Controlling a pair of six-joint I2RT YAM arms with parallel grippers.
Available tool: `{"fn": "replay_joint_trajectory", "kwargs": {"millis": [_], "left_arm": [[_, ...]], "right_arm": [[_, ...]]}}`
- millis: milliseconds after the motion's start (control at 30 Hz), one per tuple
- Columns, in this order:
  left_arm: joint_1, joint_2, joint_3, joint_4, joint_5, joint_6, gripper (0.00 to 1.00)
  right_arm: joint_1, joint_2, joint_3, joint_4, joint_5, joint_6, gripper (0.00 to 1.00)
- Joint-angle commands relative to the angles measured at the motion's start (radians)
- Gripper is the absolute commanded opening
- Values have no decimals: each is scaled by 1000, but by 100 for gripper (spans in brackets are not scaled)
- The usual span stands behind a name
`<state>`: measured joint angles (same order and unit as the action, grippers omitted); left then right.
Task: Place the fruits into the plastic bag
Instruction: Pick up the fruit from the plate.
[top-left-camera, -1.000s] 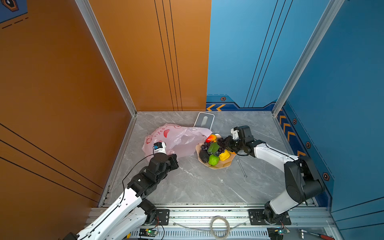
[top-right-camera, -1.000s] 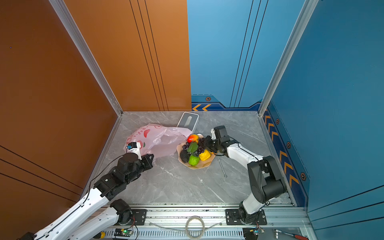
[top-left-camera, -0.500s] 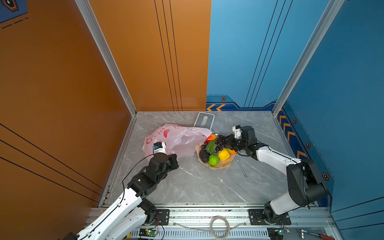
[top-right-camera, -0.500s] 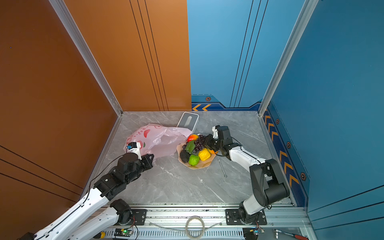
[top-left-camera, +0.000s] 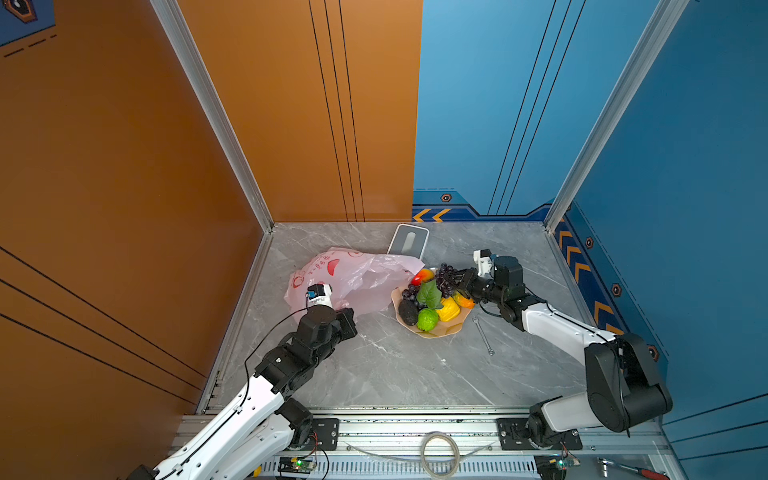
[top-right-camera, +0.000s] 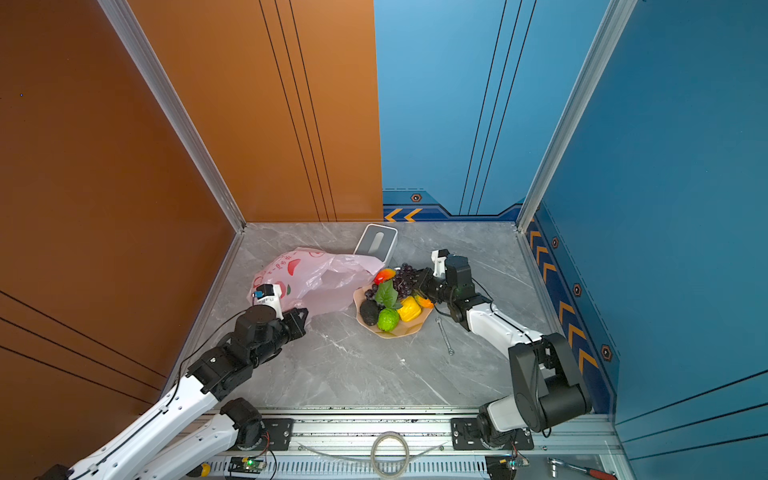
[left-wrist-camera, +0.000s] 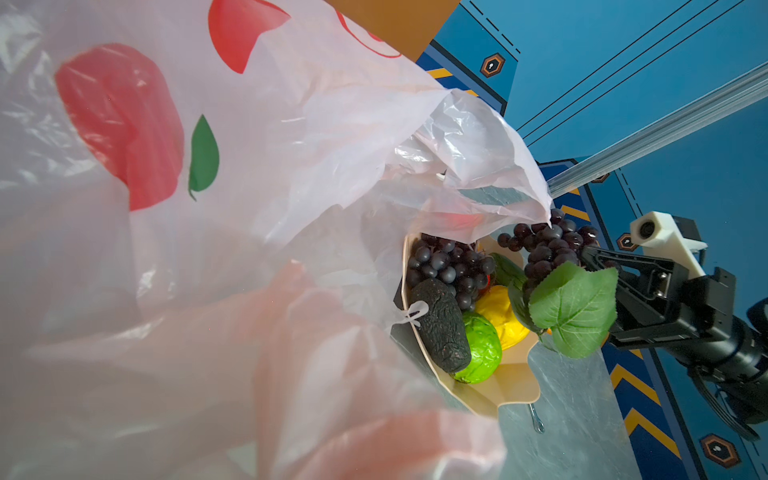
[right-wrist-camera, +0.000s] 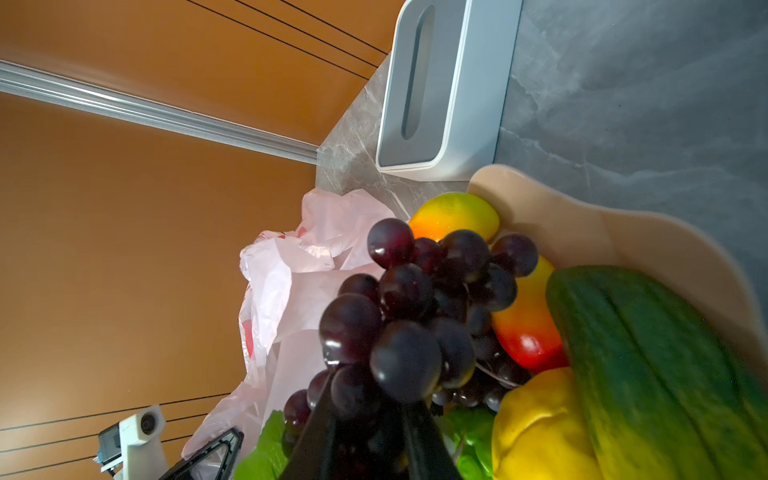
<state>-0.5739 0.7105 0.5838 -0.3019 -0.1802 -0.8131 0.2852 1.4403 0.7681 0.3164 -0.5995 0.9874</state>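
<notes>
My right gripper (top-left-camera: 459, 279) (right-wrist-camera: 368, 415) holds the dark purple grape bunch (top-left-camera: 446, 276) (left-wrist-camera: 548, 245), which hangs with its green leaf (left-wrist-camera: 575, 307) just over the peach plate (top-left-camera: 444, 330). On the plate lie a red-orange mango (top-left-camera: 424, 275), a yellow fruit (top-left-camera: 449, 309), an orange one (top-left-camera: 464, 300), a lime-green one (top-left-camera: 427, 319), a blackish avocado (top-left-camera: 408, 311) and a smaller grape cluster (left-wrist-camera: 449, 266). Left of the plate lies the pink plastic bag (top-left-camera: 357, 278) (top-right-camera: 316, 278). My left gripper (top-left-camera: 347, 320) is shut on its near edge, and the film hides the jaws in the left wrist view.
A white-and-grey box (top-left-camera: 408, 242) stands behind the bag near the back wall. A small wrench (top-left-camera: 483, 336) lies on the marble floor right of the plate. A green cucumber (right-wrist-camera: 648, 353) also rests on the plate. Orange and blue walls close in the sides and the back.
The right gripper's jaws have narrowed around the grape bunch and its wrist has drawn slightly to the right, raising the bunch. The left arm and the bag have not moved.
</notes>
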Motion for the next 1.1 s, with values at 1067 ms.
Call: {"fn": "replay_joint_trajectory", "kwargs": {"millis": [1067], "left_arm": [[12, 4, -6, 32, 31, -21, 0]], "right_arm": [[-1, -304, 169, -15, -113, 187, 22]]}}
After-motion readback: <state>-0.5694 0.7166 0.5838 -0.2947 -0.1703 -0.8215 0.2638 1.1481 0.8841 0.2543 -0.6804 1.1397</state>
